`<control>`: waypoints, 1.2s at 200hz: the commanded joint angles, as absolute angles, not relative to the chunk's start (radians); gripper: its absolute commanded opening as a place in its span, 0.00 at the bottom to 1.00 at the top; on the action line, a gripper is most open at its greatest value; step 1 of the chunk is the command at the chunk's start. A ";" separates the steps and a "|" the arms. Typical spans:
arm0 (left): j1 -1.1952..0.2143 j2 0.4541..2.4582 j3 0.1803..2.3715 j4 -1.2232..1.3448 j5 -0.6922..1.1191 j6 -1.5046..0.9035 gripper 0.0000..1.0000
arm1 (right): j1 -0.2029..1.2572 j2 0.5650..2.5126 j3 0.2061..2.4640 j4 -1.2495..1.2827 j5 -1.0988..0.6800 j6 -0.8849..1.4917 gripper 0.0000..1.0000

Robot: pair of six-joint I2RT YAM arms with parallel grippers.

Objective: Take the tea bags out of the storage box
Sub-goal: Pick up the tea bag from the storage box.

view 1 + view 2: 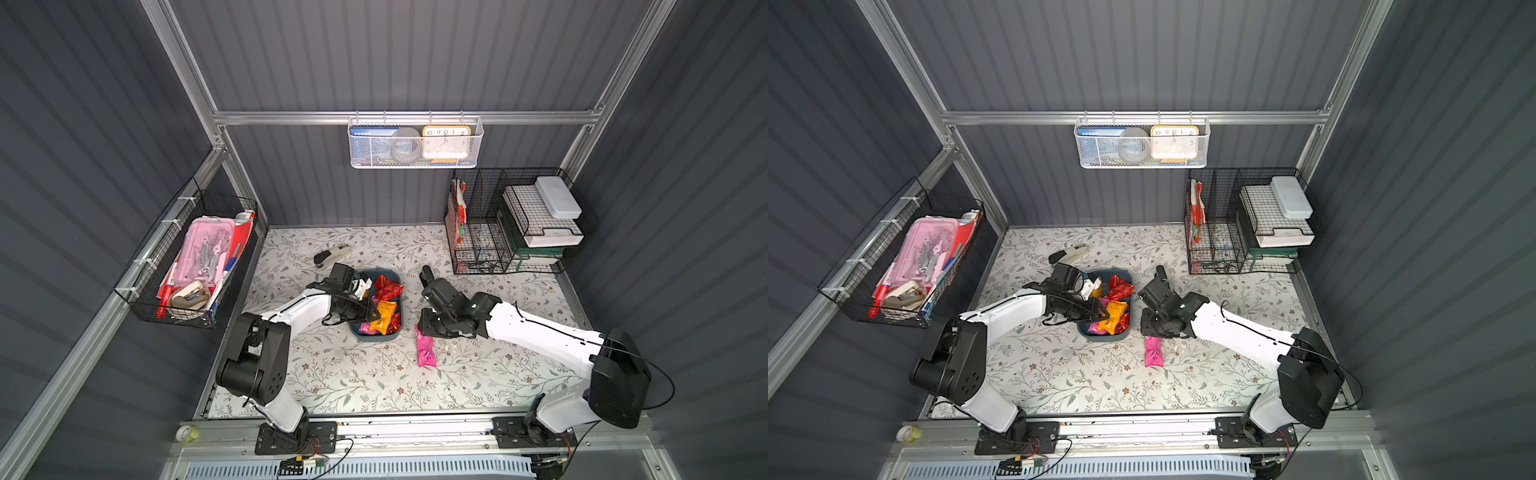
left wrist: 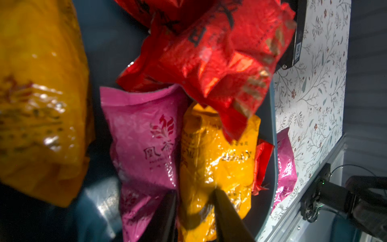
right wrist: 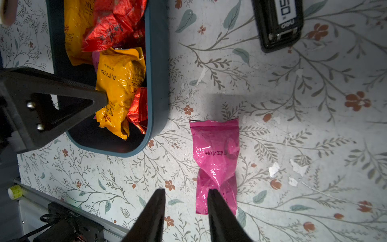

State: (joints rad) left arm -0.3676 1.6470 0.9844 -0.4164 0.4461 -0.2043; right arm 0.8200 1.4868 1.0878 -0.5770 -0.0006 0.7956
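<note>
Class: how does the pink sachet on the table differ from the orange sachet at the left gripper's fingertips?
The pink sachet lies alone on the table; the orange sachet sits in the storage box, partly under a red sachet. The left gripper flanks the orange; nothing grips the pink. Both are crinkled foil.

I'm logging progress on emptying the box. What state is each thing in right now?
storage box: partly full, sachets inside.
pink sachet on the table: out of the box, lying flat.
red sachets: in the box, piled and crinkled.
left gripper: down in the box, jaws astride the orange sachet; grip unclear.
orange sachet: in the box, between those jaws.
right gripper: open, empty, over the table.
</note>
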 commanded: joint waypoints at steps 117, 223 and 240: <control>-0.375 1.563 1.026 -0.544 0.368 -0.198 0.00 | 0.816 1.500 1.101 -0.574 -0.011 0.801 0.38; -0.374 1.345 0.997 -0.493 0.199 -0.390 0.00 | 0.731 1.726 1.224 -0.333 -0.143 0.856 0.49; -0.373 1.294 0.991 -0.463 0.152 -0.444 0.00 | 0.702 1.770 1.218 -0.283 -0.193 0.874 0.49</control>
